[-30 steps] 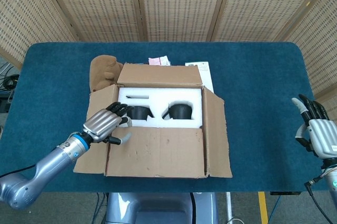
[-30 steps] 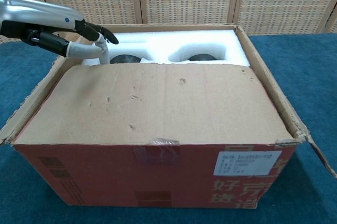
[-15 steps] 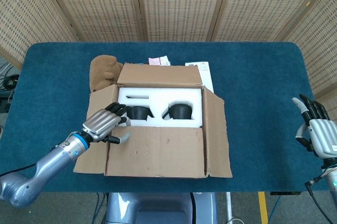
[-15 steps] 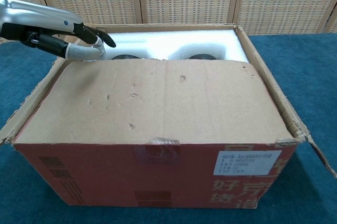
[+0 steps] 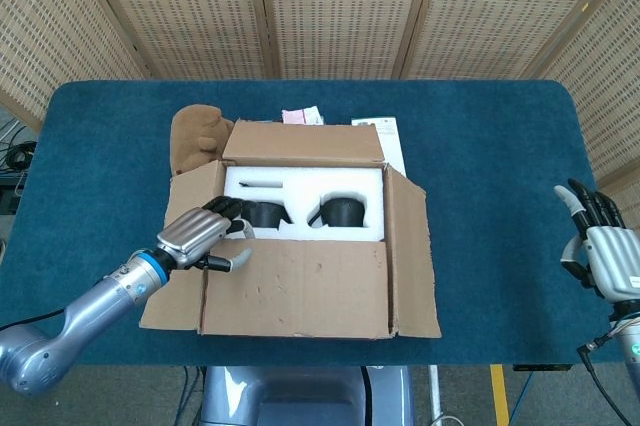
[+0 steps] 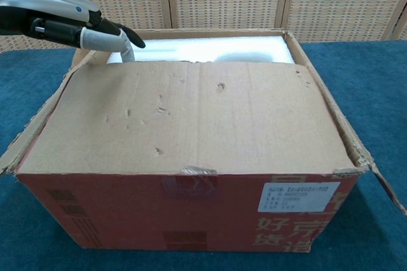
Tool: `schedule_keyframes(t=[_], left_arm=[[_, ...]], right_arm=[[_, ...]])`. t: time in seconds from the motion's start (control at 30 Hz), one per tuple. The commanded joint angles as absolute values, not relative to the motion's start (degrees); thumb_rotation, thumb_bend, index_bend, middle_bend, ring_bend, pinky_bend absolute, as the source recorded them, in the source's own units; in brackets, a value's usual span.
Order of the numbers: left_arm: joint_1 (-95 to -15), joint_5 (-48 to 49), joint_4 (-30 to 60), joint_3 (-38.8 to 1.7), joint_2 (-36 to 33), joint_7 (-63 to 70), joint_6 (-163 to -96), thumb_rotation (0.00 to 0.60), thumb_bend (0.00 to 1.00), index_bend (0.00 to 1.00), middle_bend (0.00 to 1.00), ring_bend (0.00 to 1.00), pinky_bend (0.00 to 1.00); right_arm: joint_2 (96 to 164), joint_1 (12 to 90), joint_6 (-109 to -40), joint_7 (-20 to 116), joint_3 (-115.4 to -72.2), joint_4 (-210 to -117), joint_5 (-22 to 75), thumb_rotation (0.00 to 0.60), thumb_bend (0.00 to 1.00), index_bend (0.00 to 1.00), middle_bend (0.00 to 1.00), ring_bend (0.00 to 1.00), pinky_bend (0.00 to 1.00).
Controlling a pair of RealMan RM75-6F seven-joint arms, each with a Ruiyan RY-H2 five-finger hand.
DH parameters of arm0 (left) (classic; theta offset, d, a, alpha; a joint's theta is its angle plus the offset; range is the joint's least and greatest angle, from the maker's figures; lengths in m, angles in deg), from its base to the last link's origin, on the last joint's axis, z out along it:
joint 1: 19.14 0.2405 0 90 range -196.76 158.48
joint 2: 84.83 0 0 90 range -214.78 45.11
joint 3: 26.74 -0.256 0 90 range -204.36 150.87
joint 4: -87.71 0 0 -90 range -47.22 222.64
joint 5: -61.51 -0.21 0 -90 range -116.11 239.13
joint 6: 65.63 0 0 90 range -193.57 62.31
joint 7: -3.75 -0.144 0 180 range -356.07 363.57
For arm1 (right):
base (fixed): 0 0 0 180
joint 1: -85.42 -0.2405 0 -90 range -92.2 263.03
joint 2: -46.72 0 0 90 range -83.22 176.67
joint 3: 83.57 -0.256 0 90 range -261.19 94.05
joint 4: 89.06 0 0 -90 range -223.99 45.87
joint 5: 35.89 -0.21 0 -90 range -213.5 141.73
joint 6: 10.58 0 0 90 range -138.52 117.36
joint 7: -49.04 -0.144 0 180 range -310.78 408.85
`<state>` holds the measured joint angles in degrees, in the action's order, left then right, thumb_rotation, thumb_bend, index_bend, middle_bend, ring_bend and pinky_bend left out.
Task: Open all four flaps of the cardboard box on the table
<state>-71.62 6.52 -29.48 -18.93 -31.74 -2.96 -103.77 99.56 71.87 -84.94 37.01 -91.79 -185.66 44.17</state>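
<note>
The cardboard box (image 5: 410, 246) stands mid-table. Its far flap (image 5: 303, 142), left flap (image 5: 190, 196) and right flap (image 5: 412, 266) are folded outward. The near flap (image 5: 300, 291) still lies over the front half; in the chest view the near flap (image 6: 191, 118) tilts up and hides most of the white foam (image 6: 210, 49). My left hand (image 5: 205, 234) grips that flap's far left corner, thumb on top and fingers under the edge; the left hand (image 6: 95, 29) also shows in the chest view. My right hand (image 5: 600, 251) hovers open at the table's right edge, away from the box.
The white foam insert (image 5: 300, 186) holds two black objects (image 5: 342, 211). A brown plush toy (image 5: 195, 136) sits by the box's far left corner. A pink packet (image 5: 303, 116) and a white leaflet (image 5: 385, 131) lie behind the box on the blue table (image 5: 480, 146).
The near flap's far edge has risen, hiding more of the foam in the chest view. My left hand has lifted with it. The right hand has not moved.
</note>
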Motion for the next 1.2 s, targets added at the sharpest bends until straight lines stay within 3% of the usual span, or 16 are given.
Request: schedule_keyframes(t=[0.03, 0.43, 0.67, 0.9, 1.2], left_arm=[[-70.68, 4.61, -30.25, -17.06, -33.67, 1.29, -102.3, 0.132, 0.45, 0.35, 0.06, 0.0, 0.0], [-64.63, -13.96, -34.24, -9.09, -43.08, 31.44, -92.54, 0.13, 0.44, 0.35, 0.06, 0.0, 0.0], [-63.53, -26.37, -34.21, -7.9, -45.22, 47.62, -93.21, 0.128, 0.44, 0.35, 0.06, 0.0, 0.0], [-63.94, -37.63, -33.26, -10.65, -47.5, 60.77, -98.34, 0.129, 0.43, 0.35, 0.06, 0.0, 0.0], [-68.54, -59.7, -27.53, -21.38, -51.56, 84.94, -113.03, 0.128, 0.43, 0.35, 0.06, 0.0, 0.0]], right_arm=[[99.58, 71.78, -84.86, 37.12, -91.84, -185.71, 44.13, 0.6, 1.0, 0.0, 0.0, 0.0, 0.0], [99.95, 71.69, -84.59, 37.74, -91.95, -186.01, 43.59, 0.6, 1.0, 0.0, 0.0, 0.0, 0.0], [99.79, 71.68, -84.69, 38.2, -92.06, -186.4, 43.51, 0.6, 1.0, 0.0, 0.0, 0.0, 0.0], [99.74, 71.65, -84.6, 38.42, -92.14, -186.55, 43.27, 0.6, 1.0, 0.0, 0.0, 0.0, 0.0], [99.35, 71.41, -84.52, 38.83, -92.49, -186.84, 43.12, 0.6, 1.0, 0.0, 0.0, 0.0, 0.0]])
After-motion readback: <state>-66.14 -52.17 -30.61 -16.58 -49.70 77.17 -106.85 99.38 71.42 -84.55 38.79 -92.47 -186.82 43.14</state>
